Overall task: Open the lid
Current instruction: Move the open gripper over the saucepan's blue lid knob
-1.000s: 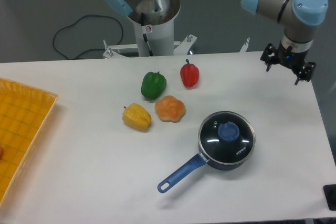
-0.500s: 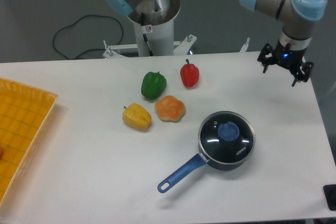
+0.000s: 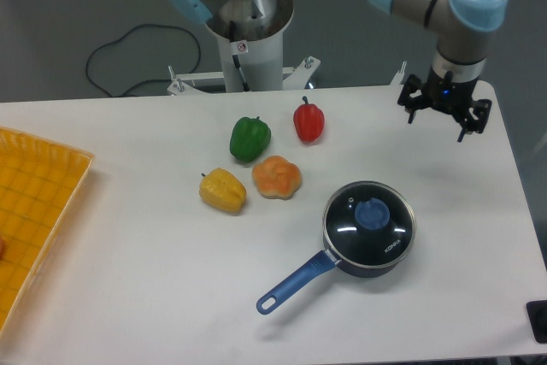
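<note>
Above the surface's far right side, the fingers hung spread apart, pointing down, holding nothing; arm wrist vertical above them. The lid sat closed on the saucepan, well apart, nearer the camera. Four peppers lay left.

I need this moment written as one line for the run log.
phase: approach | gripper: open, empty, above table beyond saucepan | lid: on saucepan, untouched | knob: free
</note>
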Tool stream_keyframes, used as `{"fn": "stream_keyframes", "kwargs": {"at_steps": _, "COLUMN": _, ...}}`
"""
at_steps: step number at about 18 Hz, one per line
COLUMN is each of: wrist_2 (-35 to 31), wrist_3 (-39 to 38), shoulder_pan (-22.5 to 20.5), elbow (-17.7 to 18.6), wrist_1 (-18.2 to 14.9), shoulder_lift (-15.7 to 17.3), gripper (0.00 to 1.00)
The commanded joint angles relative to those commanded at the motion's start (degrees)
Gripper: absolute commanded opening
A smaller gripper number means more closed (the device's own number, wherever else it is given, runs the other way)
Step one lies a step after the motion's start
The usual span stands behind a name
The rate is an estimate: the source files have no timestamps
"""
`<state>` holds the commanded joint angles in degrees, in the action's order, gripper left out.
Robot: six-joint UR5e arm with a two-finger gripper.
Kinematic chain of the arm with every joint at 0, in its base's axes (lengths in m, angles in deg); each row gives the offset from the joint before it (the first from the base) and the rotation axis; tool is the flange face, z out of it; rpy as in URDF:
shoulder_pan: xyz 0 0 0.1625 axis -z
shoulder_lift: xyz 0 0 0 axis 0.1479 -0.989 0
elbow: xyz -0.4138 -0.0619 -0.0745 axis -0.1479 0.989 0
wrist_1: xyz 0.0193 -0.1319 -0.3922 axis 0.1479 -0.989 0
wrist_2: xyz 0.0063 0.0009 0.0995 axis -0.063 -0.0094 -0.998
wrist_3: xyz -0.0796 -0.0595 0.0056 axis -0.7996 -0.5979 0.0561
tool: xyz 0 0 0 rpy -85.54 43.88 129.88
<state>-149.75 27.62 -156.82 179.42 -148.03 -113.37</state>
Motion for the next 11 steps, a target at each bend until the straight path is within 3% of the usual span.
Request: {"fn": "stream_keyframes", "kwargs": {"at_steps": 11, "wrist_2": 0.0, "wrist_3": -16.6, "shoulder_pan": 4.6, "elbow": 2.2, "wrist_1": 0.0, "shoulder_lift": 0.2, "gripper": 1.0}}
